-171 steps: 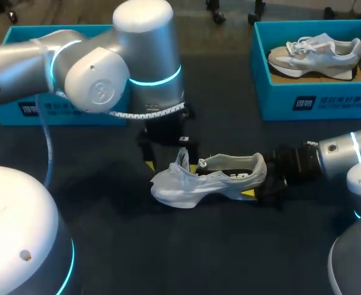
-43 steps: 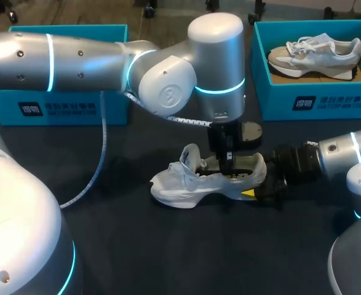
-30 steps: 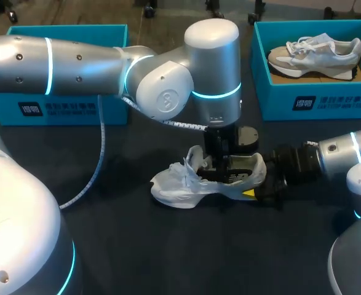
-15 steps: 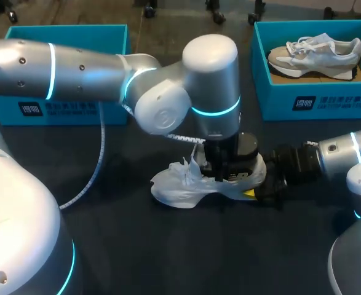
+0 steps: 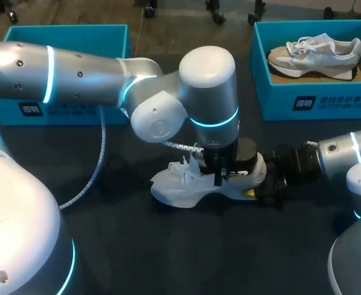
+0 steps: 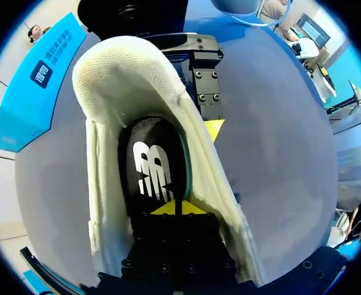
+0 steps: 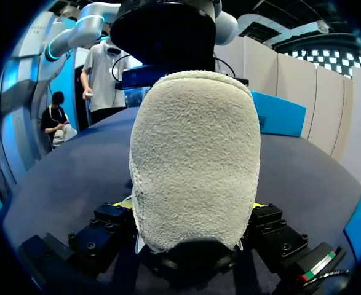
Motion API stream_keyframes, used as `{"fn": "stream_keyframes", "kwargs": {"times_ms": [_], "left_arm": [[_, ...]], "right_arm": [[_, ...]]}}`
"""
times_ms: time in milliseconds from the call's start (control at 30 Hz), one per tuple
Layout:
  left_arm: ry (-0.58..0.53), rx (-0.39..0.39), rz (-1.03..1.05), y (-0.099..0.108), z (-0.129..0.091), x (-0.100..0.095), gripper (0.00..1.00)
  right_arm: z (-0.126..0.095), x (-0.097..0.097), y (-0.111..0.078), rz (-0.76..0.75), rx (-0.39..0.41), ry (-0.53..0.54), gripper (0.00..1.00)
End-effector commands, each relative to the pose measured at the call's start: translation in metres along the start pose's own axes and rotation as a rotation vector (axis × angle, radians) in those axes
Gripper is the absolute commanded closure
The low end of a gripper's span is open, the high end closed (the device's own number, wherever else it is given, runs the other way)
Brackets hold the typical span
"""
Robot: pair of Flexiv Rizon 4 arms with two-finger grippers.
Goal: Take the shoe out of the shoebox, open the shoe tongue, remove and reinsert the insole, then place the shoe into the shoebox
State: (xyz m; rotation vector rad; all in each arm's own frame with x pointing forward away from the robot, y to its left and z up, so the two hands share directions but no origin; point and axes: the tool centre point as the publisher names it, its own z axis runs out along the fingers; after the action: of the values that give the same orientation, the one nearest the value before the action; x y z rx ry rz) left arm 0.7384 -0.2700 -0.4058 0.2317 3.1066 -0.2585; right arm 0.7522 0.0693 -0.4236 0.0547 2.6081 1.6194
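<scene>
Basically L gripper [image 6: 176, 208] sat inside shoe [image 5: 174, 187], tips pinched together over insole [image 6: 152, 157]; insole ran ahead twd heel, which R gripper [image 7: 189, 206] clamped both sides.

On the head view my left arm [image 5: 205, 104] sits over the shoe [image 5: 177, 187], hiding its opening and the left gripper's tips. At ten o'clock that arm also covers much of the shoebox [image 5: 63, 109]. On the left wrist view the insole [image 6: 152, 172] runs out of sight under the gripper. On the right wrist view the heel [image 7: 195, 147] blocks nearly everything ahead, and the right gripper [image 7: 189, 212] shows only slivers of yellow.
</scene>
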Motion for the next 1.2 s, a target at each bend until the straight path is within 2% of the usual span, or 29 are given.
{"fn": "stream_keyframes", "kwargs": {"times_ms": [33,267,633,967,1200], "left_arm": [[0.004,0.023,-0.005,0.008,-0.013,-0.006,1.0],[0.031,0.067,-0.023,0.01,-0.037,-0.012,1.0],[0.067,0.109,-0.045,0.012,-0.053,-0.014,1.0],[0.136,0.187,-0.064,0.01,-0.072,-0.007,1.0],[0.164,0.238,-0.07,0.001,-0.086,-0.003,1.0]], "right_arm": [[0.001,0.001,0.001,0.0,0.004,-0.001,1.0],[0.001,0.001,0.001,0.0,0.004,-0.001,1.0],[0.001,0.001,0.001,0.0,0.004,-0.001,1.0],[0.001,0.001,0.001,0.0,0.004,-0.001,1.0],[0.001,0.001,0.001,0.0,0.004,-0.001,1.0]]}}
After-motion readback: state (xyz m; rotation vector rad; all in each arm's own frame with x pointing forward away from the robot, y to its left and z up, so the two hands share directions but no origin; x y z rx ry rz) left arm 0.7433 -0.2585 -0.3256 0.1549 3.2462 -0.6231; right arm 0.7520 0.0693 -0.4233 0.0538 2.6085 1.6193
